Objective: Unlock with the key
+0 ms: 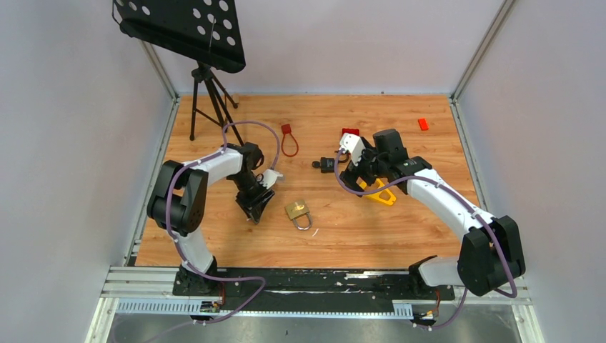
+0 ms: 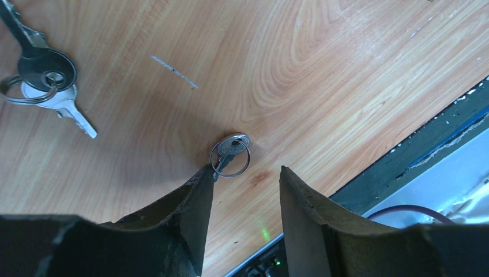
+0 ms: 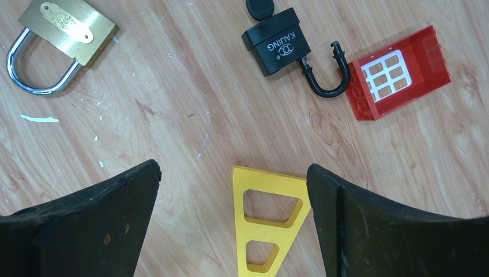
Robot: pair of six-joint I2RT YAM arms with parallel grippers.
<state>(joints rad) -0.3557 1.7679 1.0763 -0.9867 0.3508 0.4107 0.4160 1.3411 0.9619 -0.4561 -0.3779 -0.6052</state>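
Key [image 2: 232, 147], small and silver on its own ring, is lying flat on the wooden table [image 2: 323, 69] near the front edge, well apart from a bunch of keys [image 2: 46, 66] that is resting farther off on the boards. The left gripper [image 2: 245, 190] is hovering low over this key with its fingers apart and nothing between them; the key's blade end is touching or slipping just behind the tip of one finger [image 2: 196, 202], and I cannot tell which. Behind that arm a red loop [image 1: 289, 140] is lying on the wood. Just right of the left gripper the brass padlock [image 3: 60, 43] is lying flat, its steel shackle looking closed. Farther right the black padlock [image 3: 277, 49] is lying with its shackle swung open and a black key head [image 3: 260, 7] sticking out of its base. The right gripper [image 3: 233, 213] is hanging above the table with its fingers spread wide, gripping nothing, while a yellow triangular piece [image 3: 268, 225] is showing on the table between them. A red block [image 3: 401, 72] with a white grid is sitting just beside the open shackle, and a small red piece [image 1: 423, 123] is lying near the back right corner.
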